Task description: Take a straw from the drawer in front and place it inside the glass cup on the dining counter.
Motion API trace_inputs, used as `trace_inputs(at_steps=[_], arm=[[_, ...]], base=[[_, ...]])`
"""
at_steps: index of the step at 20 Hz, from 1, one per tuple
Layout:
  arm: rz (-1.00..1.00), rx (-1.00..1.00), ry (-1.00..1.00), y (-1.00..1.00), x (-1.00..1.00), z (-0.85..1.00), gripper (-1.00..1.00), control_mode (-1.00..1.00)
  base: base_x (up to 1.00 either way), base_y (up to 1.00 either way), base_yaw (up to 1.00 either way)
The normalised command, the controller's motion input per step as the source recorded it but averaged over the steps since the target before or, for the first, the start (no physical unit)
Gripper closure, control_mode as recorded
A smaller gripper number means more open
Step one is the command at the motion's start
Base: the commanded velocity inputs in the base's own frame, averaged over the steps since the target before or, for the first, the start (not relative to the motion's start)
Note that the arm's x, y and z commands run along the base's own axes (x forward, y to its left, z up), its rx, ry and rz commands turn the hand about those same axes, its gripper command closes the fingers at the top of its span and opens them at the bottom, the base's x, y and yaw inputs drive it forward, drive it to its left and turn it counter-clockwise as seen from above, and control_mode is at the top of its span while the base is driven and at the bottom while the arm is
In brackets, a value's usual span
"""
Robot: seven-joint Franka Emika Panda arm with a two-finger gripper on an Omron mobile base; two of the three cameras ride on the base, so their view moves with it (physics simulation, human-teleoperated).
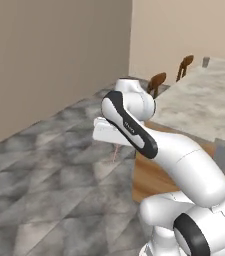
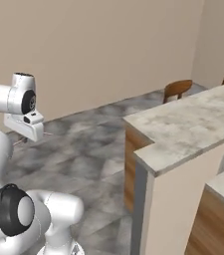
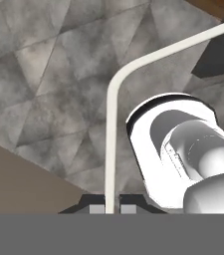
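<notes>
Tool (image 3: 113, 209) grips one straw (image 3: 111, 129); one glass cup (image 1: 205, 61) stands apart.

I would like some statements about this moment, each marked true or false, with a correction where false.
1. The hand is shut on the straw. True.
2. The straw already stands in the glass cup. False: it is in the hand, over the grey floor, away from the cup.
3. The glass cup stands on the dining counter, at its far end. True.
4. The straw is perfectly straight. False: the hand view shows a bend in it.
5. Wooden stools stand beside the dining counter. True.
</notes>
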Motion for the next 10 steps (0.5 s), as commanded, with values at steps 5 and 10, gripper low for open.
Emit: trace_inputs(at_steps=[5, 10], arm=[[0.00, 0.00, 0.00, 0.00, 0.00, 0.00, 1.00, 1.00], [0.00, 0.00, 0.00, 0.00, 0.00, 0.00, 1.00, 1.00]], base=[[0.07, 0.77, -0.51], [0.07, 0.89, -0.55]])
